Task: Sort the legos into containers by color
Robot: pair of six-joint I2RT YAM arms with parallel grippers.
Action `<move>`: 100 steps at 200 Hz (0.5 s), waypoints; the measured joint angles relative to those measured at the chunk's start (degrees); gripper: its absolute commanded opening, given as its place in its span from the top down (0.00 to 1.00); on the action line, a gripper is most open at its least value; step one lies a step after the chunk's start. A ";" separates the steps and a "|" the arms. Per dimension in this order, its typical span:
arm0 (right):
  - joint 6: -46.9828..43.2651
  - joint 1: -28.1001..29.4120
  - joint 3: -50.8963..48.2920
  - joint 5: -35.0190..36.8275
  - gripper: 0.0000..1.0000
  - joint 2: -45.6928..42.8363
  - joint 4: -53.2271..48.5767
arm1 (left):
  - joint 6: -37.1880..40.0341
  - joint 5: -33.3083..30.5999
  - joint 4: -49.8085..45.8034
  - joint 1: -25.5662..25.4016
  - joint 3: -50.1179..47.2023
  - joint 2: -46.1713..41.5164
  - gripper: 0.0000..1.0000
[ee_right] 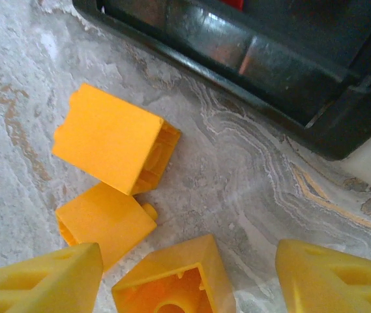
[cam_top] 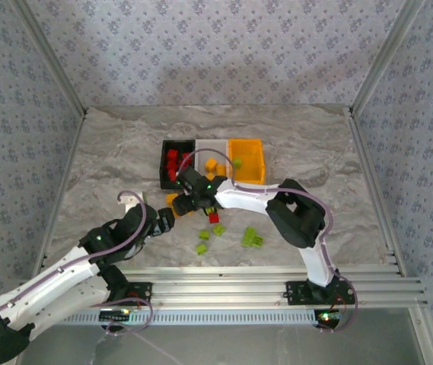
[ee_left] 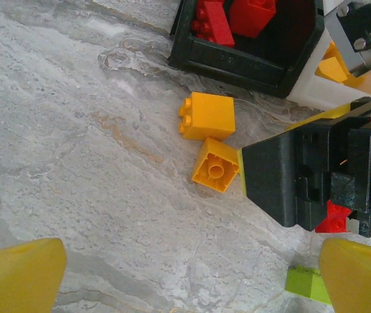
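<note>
On the grey marbled surface (cam_top: 109, 152) three open rectangular plastic containers stand in a row: a black bin (cam_top: 163, 163) holding red toy bricks (cam_top: 173, 161), a white bin (cam_top: 212, 143) at its 3 o'clock, and an orange-yellow bin (cam_top: 250, 173) beyond. At the black bin's 6 o'clock the right jaws stand apart astride one small orange-yellow plastic brick (ee_right: 172, 283), not pinching it. Two more (ee_right: 113, 140) lie at its 11 o'clock. The left jaws gape wide at 8 o'clock of them. Loose lime-green bricks (cam_top: 251, 239) lie at 5 o'clock.

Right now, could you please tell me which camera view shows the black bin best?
The top external view: nearly the whole black bin shows, red bricks inside. The left wrist view catches one corner of it; the right wrist view, a stretch of its wall.
</note>
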 measured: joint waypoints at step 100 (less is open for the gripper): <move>-1.01 0.42 -2.23 -0.20 0.61 -1.73 1.40 | -0.17 1.05 0.02 0.94 0.00 0.00 0.01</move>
